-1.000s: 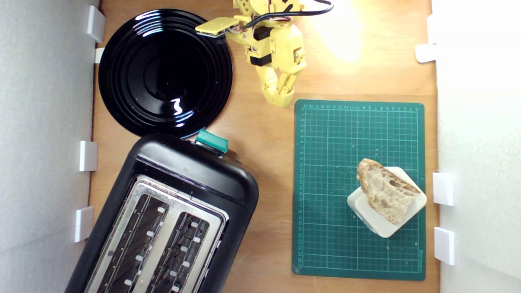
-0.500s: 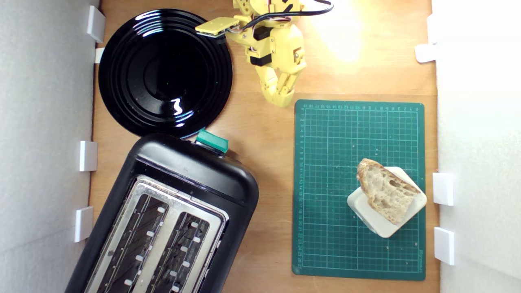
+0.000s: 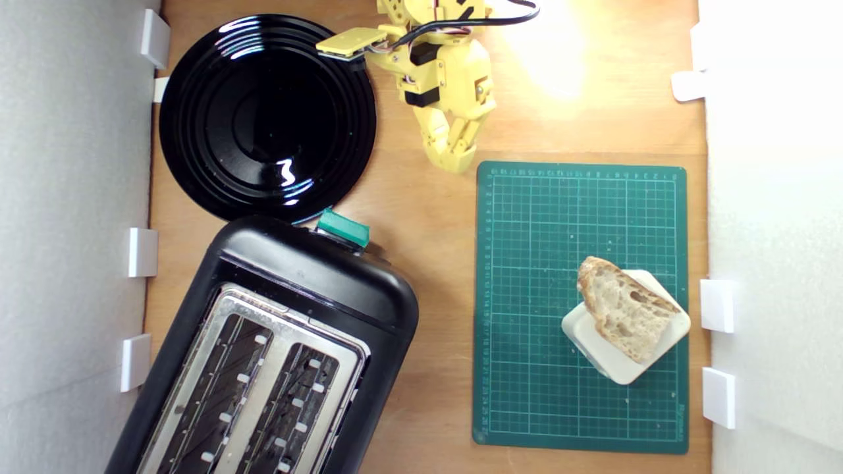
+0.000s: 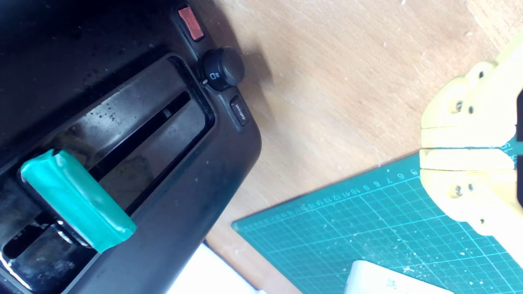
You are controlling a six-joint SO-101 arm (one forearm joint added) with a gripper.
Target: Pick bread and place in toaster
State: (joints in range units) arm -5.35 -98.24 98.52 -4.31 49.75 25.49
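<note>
Gripper (image 3: 454, 161) is hanging clenched and empty by the mat's (image 3: 527, 368) corner; bread (image 3: 622, 309) is sitting well apart on its block (image 3: 609, 365) (toaster (image 3: 276, 270) is waiting, slots bare); reach isn't starting yet, so next it's needing to open and travel across.

In the exterior view we see the bread (image 3: 624, 309) atop a block (image 3: 612, 359) on the mat (image 3: 533, 263). The toaster (image 3: 316, 270) sits well to the mat's left, just below a plate (image 3: 197, 99).

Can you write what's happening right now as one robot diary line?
gripper: shut, empty, beside mat | bread: on cream block | toaster: slots empty | step: pick not begun
</note>
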